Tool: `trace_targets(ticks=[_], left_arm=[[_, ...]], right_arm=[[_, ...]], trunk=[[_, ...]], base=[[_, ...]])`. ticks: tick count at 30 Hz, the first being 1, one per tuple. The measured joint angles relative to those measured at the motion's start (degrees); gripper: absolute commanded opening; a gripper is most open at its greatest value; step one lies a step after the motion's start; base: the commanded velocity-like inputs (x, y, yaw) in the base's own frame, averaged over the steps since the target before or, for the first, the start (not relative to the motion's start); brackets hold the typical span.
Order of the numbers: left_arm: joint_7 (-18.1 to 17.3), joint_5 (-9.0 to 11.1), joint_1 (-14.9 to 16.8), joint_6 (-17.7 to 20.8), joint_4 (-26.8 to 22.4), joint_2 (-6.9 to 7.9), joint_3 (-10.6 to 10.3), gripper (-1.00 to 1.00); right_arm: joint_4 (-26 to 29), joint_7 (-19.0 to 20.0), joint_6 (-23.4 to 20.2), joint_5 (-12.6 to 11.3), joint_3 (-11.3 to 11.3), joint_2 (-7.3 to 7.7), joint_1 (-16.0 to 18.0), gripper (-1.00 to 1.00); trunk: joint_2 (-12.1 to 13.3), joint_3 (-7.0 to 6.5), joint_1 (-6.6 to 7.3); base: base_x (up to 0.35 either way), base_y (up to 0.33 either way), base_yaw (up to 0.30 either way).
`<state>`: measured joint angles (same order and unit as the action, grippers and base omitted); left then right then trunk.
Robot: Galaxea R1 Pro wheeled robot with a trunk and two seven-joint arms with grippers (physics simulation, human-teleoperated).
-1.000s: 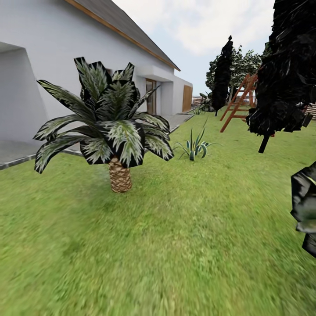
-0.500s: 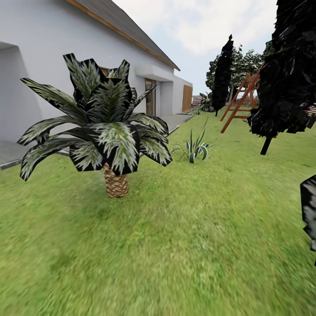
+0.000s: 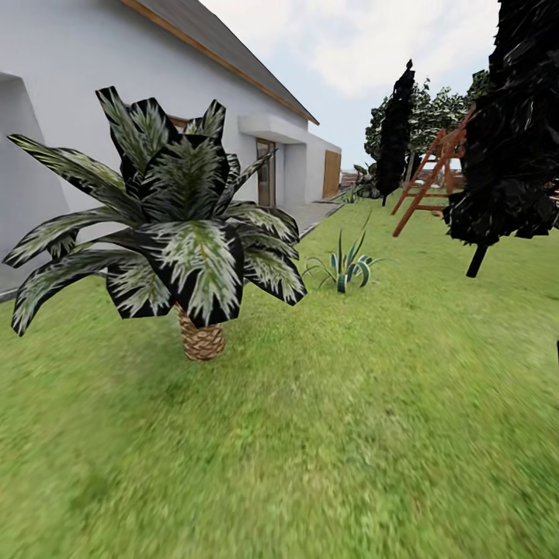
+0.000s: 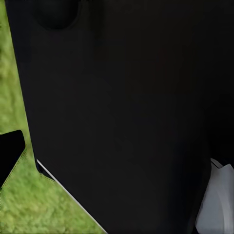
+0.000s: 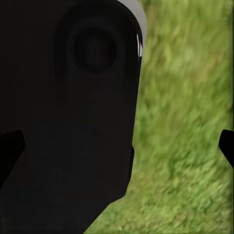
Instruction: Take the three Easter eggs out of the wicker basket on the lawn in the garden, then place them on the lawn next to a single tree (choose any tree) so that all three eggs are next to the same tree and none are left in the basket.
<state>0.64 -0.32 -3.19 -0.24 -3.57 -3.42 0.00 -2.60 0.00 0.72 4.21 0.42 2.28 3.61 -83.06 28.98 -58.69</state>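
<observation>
In transit over lawn past short palm; end effector states cannot be told; best to steer on, scanning for the basket.

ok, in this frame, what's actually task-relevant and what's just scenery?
Task-relevant:
- lawn, where the eggs must end up
- leafy green trees far back, possible drop spot

Scenery:
- short palm with scaly trunk
- spiky agave-like plant
- dark columnar conifers
- wooden ladder frame
- white house
</observation>
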Motion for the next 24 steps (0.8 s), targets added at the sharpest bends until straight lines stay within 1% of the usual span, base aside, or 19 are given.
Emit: trace_targets(ticks=[15, 18, 24], left_arm=[[0.0, 0.0, 0.0, 0.0, 0.0, 0.0, 0.0, 1.0], [0.0, 0.0, 0.0, 0.0, 0.0, 0.0, 0.0, 1.0], [0.0, -0.1, 0.0, 0.0, 0.0, -0.02, 0.0, 1.0]], right_arm=[[0.0, 0.0, 0.0, 0.0, 0.0, 0.0, 0.0, 1.0], [0.0, 0.0, 0.0, 0.0, 0.0, 0.0, 0.0, 1.0], [0.0, 0.0, 0.0, 0.0, 0.0, 0.0, 0.0, 1.0]], trunk=[[0.0, 0.0, 0.0], [0.0, 0.0, 0.0], [0.0, 0.0, 0.0]], base=[[0.333, 0.0, -0.005], [0.333, 0.0, -0.146], [0.333, 0.0, -0.26]])
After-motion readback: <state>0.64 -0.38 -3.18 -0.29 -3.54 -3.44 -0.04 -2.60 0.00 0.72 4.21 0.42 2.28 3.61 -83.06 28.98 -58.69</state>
